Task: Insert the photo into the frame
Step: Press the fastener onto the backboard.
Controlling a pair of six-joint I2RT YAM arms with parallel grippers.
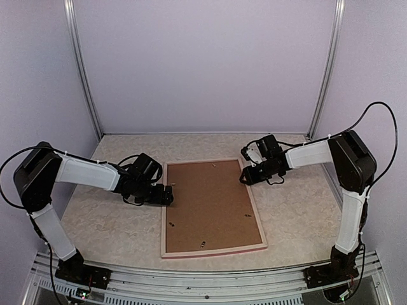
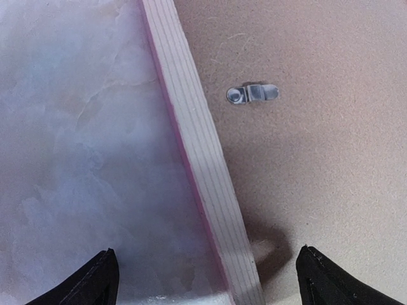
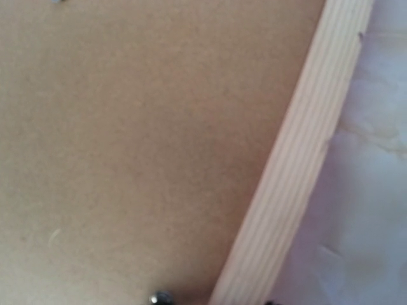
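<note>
The surface (image 1: 114,222) is finished in a pale cream marbled pattern and is closed in on three sides by plain walls. The back wall (image 1: 203,63) is seen as flat, unmarked lilac-white, and the left wall (image 1: 32,76) and right wall (image 1: 381,57) are tinted the same. A left post (image 1: 82,70) and a right post (image 1: 325,70), both bare metal, are set upright at the back corners. A grey metal rail (image 1: 203,276) is laid along the near edge. Everything is lit softly and evenly, and only faint shadows are cast.
</note>
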